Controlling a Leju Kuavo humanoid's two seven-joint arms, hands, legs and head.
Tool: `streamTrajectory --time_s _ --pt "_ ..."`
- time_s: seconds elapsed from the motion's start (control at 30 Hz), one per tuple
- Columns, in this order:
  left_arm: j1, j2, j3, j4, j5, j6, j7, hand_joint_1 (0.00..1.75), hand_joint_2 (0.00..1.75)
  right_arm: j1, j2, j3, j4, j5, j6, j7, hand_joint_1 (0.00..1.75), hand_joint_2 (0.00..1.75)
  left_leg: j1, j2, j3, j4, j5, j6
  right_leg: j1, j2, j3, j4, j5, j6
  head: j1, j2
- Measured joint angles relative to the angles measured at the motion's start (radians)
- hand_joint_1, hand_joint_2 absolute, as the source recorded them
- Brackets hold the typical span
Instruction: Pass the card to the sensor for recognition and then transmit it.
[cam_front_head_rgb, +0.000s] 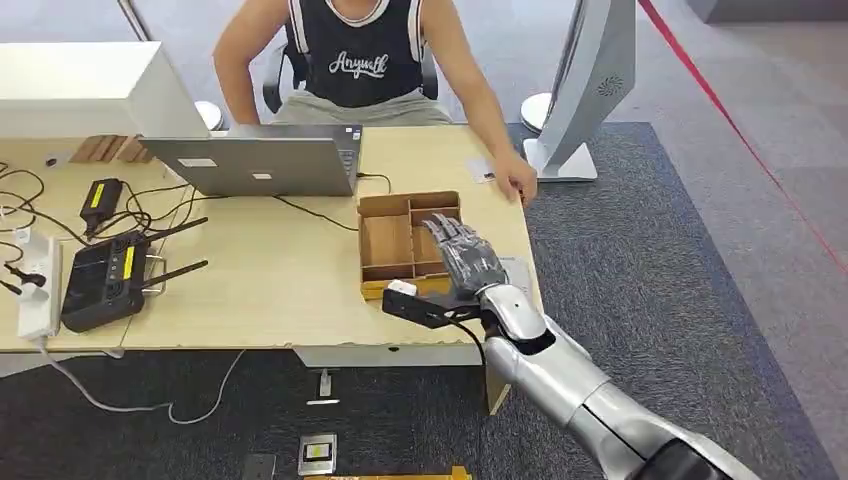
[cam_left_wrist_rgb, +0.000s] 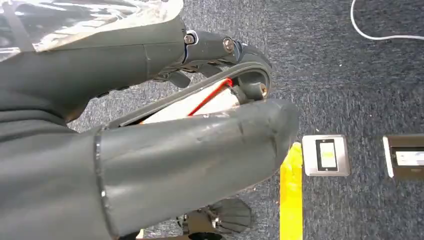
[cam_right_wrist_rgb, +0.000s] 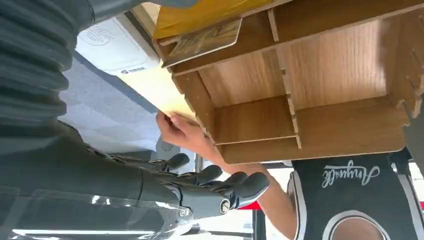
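Right hand (cam_front_head_rgb: 468, 255) hovers over the wooden tray (cam_front_head_rgb: 385, 240), fingers apart, holding nothing. A card (cam_right_wrist_rgb: 202, 42) lies in the tray just beside the fingers (cam_right_wrist_rgb: 220, 177); the white sensor (cam_right_wrist_rgb: 117, 47) is near. Judged: card not yet picked, scanning and handover remain. Left hand (cam_left_wrist_rgb: 150, 150): fingers open; whether it holds anything cannot be told.

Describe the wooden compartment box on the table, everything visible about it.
The wooden box is a shallow open tray of thin brown board, plywood by its look, split by slotted dividers into several compartments. It lies flat near the table's right end, in front of the laptop. The compartments seen in the head view look empty; in the right wrist view a card lies in one slot at the yellow edge. The right hand hovers over its right side with fingers spread; contact cannot be judged.
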Motion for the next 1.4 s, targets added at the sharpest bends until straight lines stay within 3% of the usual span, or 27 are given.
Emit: streamTrajectory --time_s 0.73,1.4 --pt "-0.003 0.000 -0.005 0.000 0.001 0.000 0.011 0.00 0.00 -0.002 0.003 -0.002 0.074 -0.005 -0.026 0.005 0.00 1.75 0.000 0.000 0.000 0.000 0.000 0.000 0.000 0.000 0.000 0.000 0.000 0.000 0.000 0.000" --pt "-0.017 0.002 -0.059 -0.006 -0.007 0.000 0.060 0.00 0.00 0.006 -0.021 -0.012 0.114 -0.005 -0.039 0.023 0.00 1.75 0.000 0.000 0.000 0.000 0.000 0.000 0.000 0.000 0.000 0.000 0.000 0.000 0.000 0.000"
